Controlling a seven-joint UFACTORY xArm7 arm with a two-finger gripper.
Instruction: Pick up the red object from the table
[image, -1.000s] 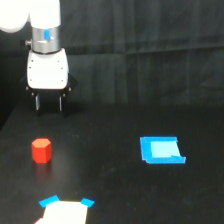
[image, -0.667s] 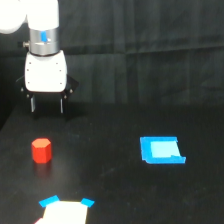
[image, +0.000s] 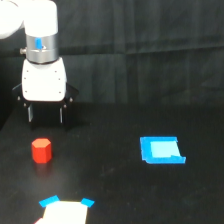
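We are looking across the table (image: 115, 185), a matte black surface running into a black draped backdrop (image: 150, 30) behind. The red object (image: 41, 150) is sitting upright on it near the exterior view's left, touched by nothing. The gripper (image: 45, 116) is hanging above and just behind it, jaws standing apart, holding nothing. A flat blue square piece (image: 161, 150) is lying well apart toward the right. A pale sheet with blue corners (image: 65, 210) is lying at the near edge.
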